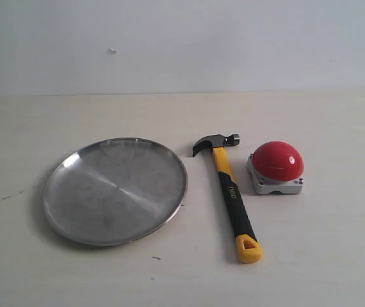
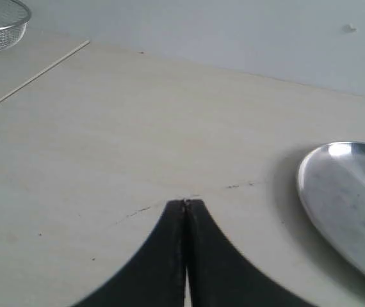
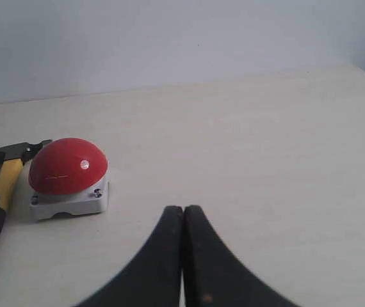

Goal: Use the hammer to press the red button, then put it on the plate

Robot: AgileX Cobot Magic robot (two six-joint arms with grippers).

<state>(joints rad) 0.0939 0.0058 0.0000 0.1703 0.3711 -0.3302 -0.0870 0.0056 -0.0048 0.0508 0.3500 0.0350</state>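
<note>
The hammer point(image 1: 230, 192) lay flat between the plate point(image 1: 115, 190) and the red button point(image 1: 277, 160), its handle clear for pickup, while the left gripper point(image 2: 185, 203) and right gripper point(image 3: 182, 208) were both closed tight, holding nothing.

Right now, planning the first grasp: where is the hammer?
In the exterior view the hammer lies flat on the table, right of centre, between the plate on its left and the red button on its right.
</note>
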